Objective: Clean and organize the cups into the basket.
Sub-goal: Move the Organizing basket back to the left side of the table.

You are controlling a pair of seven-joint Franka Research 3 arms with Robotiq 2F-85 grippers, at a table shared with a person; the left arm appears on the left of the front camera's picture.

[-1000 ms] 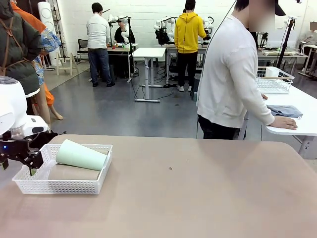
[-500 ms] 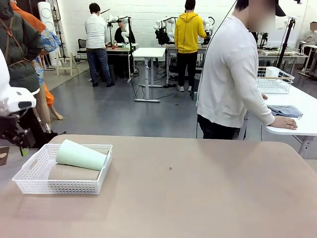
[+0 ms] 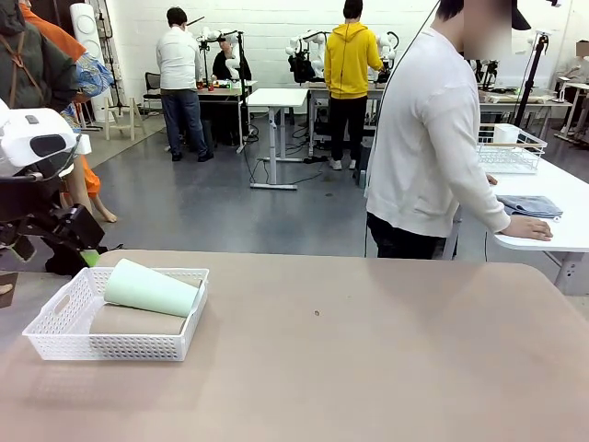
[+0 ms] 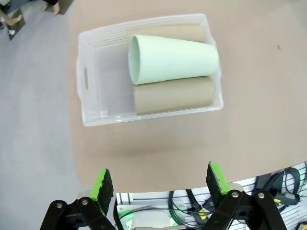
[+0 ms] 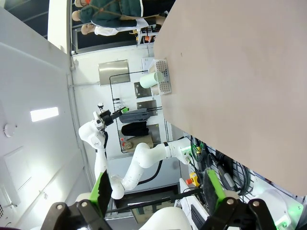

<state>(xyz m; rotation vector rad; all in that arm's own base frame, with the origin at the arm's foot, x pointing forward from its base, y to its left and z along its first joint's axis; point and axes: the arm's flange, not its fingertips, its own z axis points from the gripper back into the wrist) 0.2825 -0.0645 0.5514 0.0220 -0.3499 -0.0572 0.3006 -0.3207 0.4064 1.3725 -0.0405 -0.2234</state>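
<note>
— Where do the cups lie?

— In the white basket [image 3: 57, 343] at the left end of the brown table [image 3: 368, 359], on the robot's left side. The mint cup [image 3: 150, 288] lies on its side across the top, its wide mouth toward the basket's cut-out handle, resting on two tan cups. From the front one tan cup [image 3: 136, 321] shows beneath it; the left wrist view, looking straight down, shows the basket [image 4: 96, 110] with the mint cup [image 4: 172, 60] between a near tan cup [image 4: 172, 96] and a far tan cup [image 4: 177, 31] along the opposite wall.

— And the left hand?

— The left hand [image 4: 160, 184] is released, green pads spread wide, grasping nothing. It hangs high above the table's edge, apart from the basket. From the front it [image 3: 51, 230] sits raised beyond the basket's far left corner.

— The right hand?

— The right hand [image 5: 156, 189] is also released and empty, its fingers wide apart. Its rolled view looks along the table [image 5: 249, 86] toward the far-off basket [image 5: 163, 76] and mint cup [image 5: 147, 79].

— Anyone else?

— A person in a white top [image 3: 428, 138] stands beyond the table's far edge, one hand [image 3: 526, 227] flat on a neighbouring white table [image 3: 552, 198] beside a folded grey cloth [image 3: 529, 206].
</note>
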